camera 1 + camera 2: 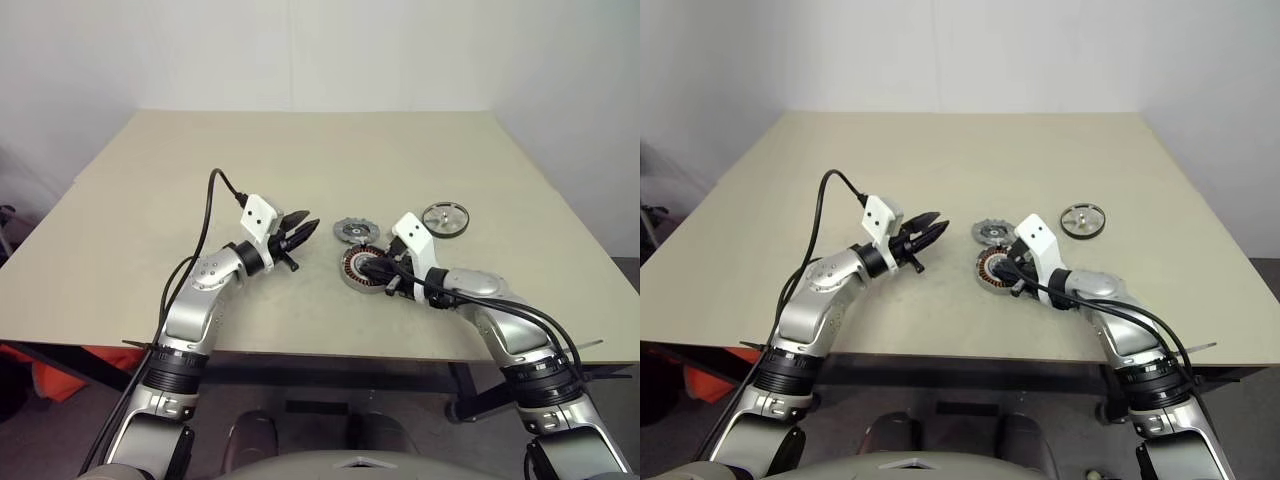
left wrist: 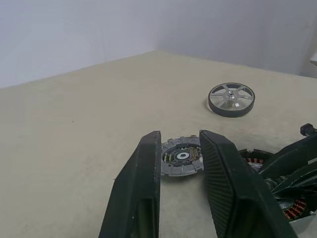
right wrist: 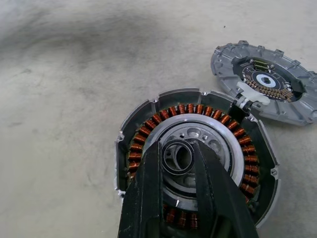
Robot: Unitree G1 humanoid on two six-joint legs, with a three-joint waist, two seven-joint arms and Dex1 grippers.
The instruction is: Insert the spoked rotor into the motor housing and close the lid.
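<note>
While the motor housing (image 3: 195,158) lies flat on the tan table (image 1: 150,200), the right gripper (image 3: 177,157) reaches down into its middle. Its 2 black fingers (image 3: 148,188) sit narrowly parted on either side of the small dark ring at the housing's hub, close against that ring; whether they actually pinch it I cannot tell. Around the hub runs a pale metal disc with round holes, then the circle of copper-coloured windings, then the silver outer ring.

Just beyond the motor housing, on the side away from the robot, lies the lid (image 3: 267,82), a round grey notched plate with a dark centre and a white ring; its edge appears to touch or nearly touch the housing's rim, where a small white connector sits.

Farther from the motor housing, to its right and toward the table's back, rests the spoked rotor (image 1: 445,219), a silver wheel with a dark rim, lying flat and well apart from both grippers.

To the left of the motor housing, the left gripper (image 1: 308,231) hangs above the table with nothing between its fingers (image 2: 143,188), which stand slightly apart. It points toward the lid and housing, clear of both.
</note>
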